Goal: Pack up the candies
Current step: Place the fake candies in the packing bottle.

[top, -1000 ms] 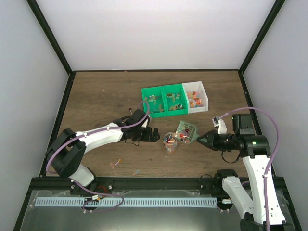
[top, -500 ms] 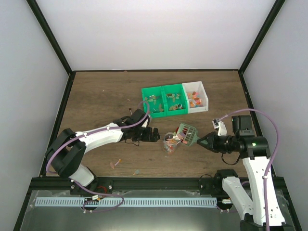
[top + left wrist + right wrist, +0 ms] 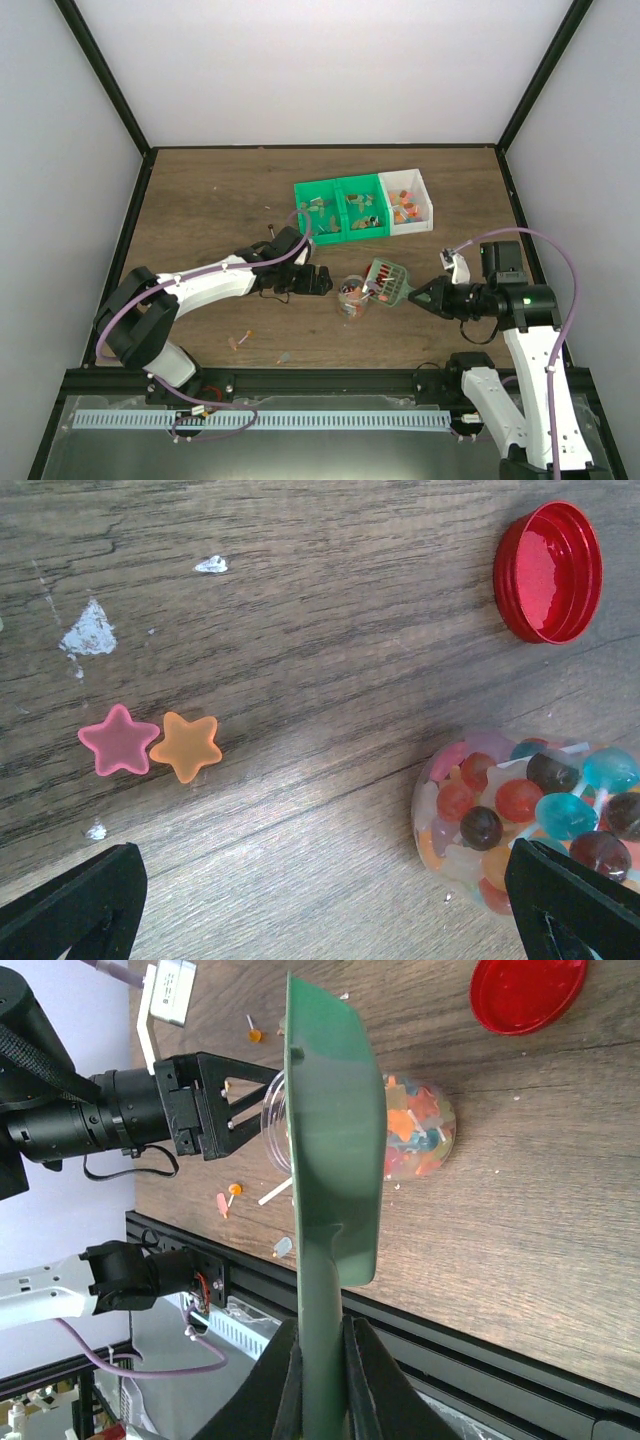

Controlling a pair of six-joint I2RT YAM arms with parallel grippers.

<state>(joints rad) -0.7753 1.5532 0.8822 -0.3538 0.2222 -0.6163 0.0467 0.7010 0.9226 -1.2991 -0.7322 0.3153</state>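
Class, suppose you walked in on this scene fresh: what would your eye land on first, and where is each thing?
The green scoop, gripped by the right pincer, is tipped on edge at a clear jar holding bright candies mid-table. A round red lid lies on the wood near the jar, and a pink star and an orange star lie side by side farther off.
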